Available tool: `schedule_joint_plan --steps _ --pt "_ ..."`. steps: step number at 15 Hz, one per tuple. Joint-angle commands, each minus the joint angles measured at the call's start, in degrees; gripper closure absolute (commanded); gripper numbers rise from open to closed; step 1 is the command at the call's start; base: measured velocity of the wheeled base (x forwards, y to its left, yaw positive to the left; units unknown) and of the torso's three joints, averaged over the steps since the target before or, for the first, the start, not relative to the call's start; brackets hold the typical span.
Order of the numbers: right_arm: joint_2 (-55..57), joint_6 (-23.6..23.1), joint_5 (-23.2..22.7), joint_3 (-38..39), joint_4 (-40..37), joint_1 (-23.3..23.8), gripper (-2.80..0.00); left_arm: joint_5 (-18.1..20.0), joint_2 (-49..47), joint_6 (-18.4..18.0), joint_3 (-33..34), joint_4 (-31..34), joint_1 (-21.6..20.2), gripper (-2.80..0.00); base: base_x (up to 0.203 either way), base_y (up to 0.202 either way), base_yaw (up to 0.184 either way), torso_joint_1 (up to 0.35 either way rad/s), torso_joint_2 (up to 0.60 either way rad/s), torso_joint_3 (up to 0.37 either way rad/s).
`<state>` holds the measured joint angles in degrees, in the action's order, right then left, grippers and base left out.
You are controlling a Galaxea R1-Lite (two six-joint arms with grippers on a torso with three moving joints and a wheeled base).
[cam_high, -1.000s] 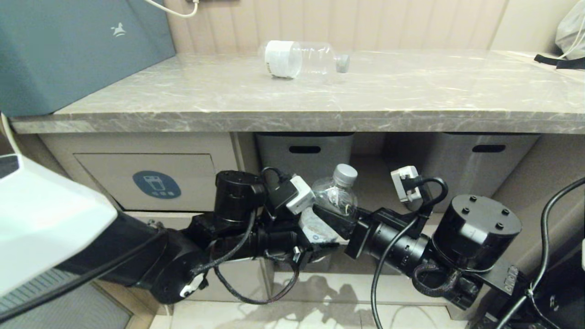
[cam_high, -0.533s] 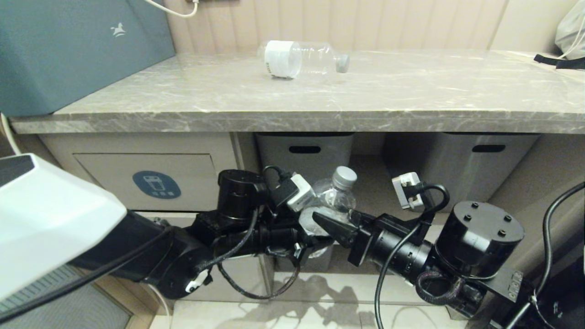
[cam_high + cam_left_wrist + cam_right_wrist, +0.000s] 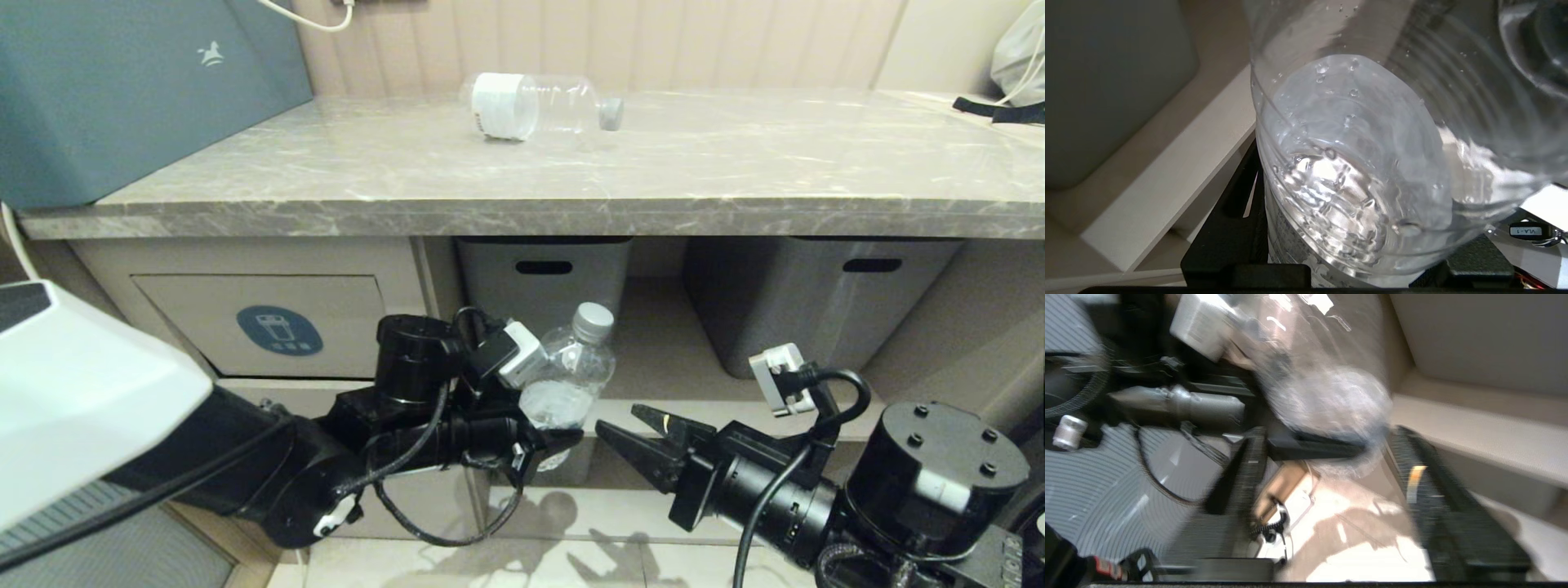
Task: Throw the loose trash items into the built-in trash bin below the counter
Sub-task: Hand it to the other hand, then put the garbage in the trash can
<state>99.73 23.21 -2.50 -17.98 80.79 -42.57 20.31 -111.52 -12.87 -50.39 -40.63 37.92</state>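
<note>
A small clear water bottle [image 3: 571, 367] with a grey cap stands almost upright below the counter [image 3: 653, 171], and my left gripper [image 3: 549, 431] is shut on its lower body. It fills the left wrist view as a clear bottle [image 3: 1355, 163], with one black finger [image 3: 1229, 228] against its side. My right gripper [image 3: 620, 418] hangs open just right of it, apart from it; in the right wrist view the bottle [image 3: 1331, 396] lies beyond the spread fingers. A second bottle [image 3: 531, 104] lies on its side on the counter. The trash bin flap [image 3: 204, 314] with its blue sticker [image 3: 279, 329] is at the left.
Two grey tubs [image 3: 543, 273] [image 3: 816, 294] with slot handles stand under the counter behind the grippers. A large blue-grey box [image 3: 122, 90] sits on the counter's left end. A dark strap [image 3: 1000, 110] lies at the far right.
My right gripper has let go of the bottle, opened, and drawn back down and to the right. The left gripper has taken over the bottle and has shifted it slightly left.
</note>
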Motion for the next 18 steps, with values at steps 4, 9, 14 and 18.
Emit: schedule_joint_plan --steps 4,9,14,18 --pt "-5.3 0.4 1.2 6.3 1.1 11.5 0.00 -0.1 8.0 -0.1 8.4 0.4 -0.1 0.00 0.000 0.000 0.000 0.000 0.00 0.000" --pt "-16.9 -0.4 1.2 16.7 1.4 19.5 0.00 -2.2 22.4 0.0 18.3 2.1 1.2 0.00 0.000 0.000 0.000 0.000 0.00 0.000" --pt "-34.0 -11.5 3.8 17.9 -7.8 30.1 0.00 -6.9 35.8 0.2 23.9 5.6 2.5 0.00 0.000 0.000 0.000 0.000 0.00 0.000" --pt "-58.4 -18.2 3.9 18.0 -35.6 33.6 0.00 -7.2 40.9 0.2 27.7 6.3 2.4 0.00 0.000 0.000 0.000 0.000 0.00 0.000"
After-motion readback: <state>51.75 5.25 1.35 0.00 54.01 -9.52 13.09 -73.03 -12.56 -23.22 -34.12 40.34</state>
